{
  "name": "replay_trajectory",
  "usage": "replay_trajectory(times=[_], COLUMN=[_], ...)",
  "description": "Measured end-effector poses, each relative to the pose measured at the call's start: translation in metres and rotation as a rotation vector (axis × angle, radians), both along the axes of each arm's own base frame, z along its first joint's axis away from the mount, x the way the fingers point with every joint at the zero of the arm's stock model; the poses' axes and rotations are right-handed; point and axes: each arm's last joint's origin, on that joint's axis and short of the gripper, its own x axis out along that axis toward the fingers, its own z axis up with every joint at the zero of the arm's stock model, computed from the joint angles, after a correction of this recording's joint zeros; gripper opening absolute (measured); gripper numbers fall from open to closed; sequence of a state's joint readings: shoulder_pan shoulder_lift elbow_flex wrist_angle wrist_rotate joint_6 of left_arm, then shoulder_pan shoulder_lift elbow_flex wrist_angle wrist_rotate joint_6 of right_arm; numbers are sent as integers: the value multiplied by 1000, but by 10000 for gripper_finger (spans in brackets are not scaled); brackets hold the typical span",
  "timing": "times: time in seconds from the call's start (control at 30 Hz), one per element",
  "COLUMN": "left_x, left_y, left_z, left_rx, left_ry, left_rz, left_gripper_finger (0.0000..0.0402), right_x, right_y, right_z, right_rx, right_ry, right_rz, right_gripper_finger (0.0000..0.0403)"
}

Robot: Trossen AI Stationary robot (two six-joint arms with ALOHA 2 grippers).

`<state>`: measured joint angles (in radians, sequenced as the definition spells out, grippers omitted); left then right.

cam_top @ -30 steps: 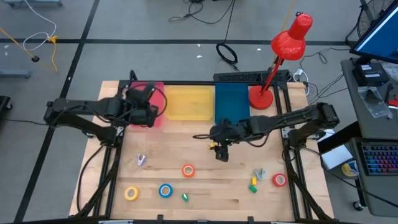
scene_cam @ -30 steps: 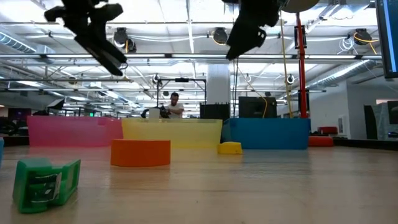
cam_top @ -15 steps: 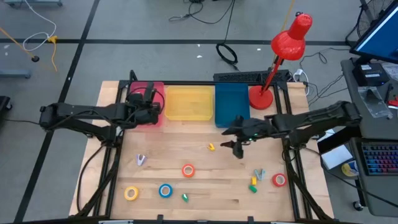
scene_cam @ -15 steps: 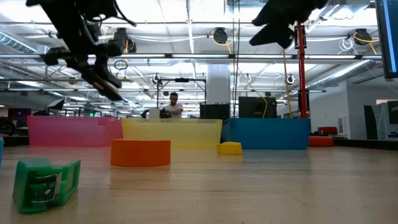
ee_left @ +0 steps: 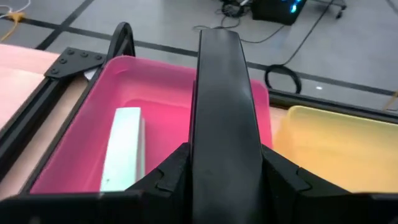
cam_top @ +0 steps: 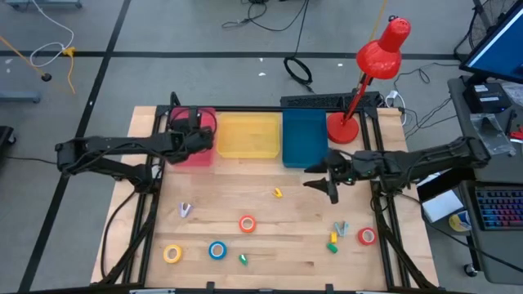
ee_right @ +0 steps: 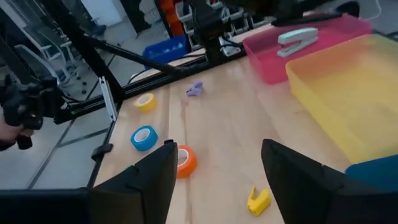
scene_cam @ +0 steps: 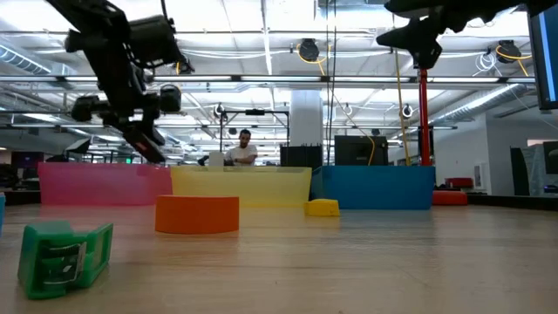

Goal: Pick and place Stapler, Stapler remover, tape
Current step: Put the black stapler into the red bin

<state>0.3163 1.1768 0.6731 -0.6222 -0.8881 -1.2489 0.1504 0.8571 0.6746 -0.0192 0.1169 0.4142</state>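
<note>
Wooden slats make up the bench [cam_top: 245, 200], with three bins along its far edge: a pink bin [cam_top: 196, 151], a yellow bin [cam_top: 248, 135] and a blue bin [cam_top: 304, 139]. A red desk lamp [cam_top: 372, 65] stands at the far right corner.

The left pincer [cam_top: 198, 137] hangs over the pink bin; whether its fingers are apart or together I cannot tell. A pale stapler [ee_left: 121, 146] lies inside that bin.

The right pincer [cam_top: 331, 189] hovers in front of the blue bin with its fingers [ee_right: 298, 180] apart and nothing between them. A small yellow piece [cam_top: 278, 193] lies on the bench just to its left.

Nearer the front edge lie the tape rolls: yellow tape [cam_top: 172, 254], blue tape [cam_top: 216, 250], orange tape [cam_top: 247, 223] and red tape [cam_top: 367, 236], well apart from one another. A lilac staple remover [cam_top: 185, 210] sits to the left, a small green piece [cam_top: 243, 259] by the blue tape, and green and grey pieces [cam_top: 336, 235] beside the red tape.
</note>
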Motion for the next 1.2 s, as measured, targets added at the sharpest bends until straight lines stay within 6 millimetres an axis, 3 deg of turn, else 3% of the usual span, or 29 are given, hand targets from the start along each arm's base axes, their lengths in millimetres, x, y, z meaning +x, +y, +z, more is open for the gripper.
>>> replay_trajectory(times=[0.27,0.6,1.2], left_x=[13,24,24], left_y=[14,18,18], left_z=[-23,-49,-53], left_rx=[-45,-127,-155], left_ry=[40,71,111], left_rz=[32,55,34], left_gripper_finger=[135,135,135], right_x=[-9,-9,-9], right_y=[-4,-5,-5], right_z=[-1,0,0], right_rx=[-35,-21,-2], right_ry=[-25,-30,-30], right_rz=[-89,-98,-100], right_gripper_finger=[221,217,212])
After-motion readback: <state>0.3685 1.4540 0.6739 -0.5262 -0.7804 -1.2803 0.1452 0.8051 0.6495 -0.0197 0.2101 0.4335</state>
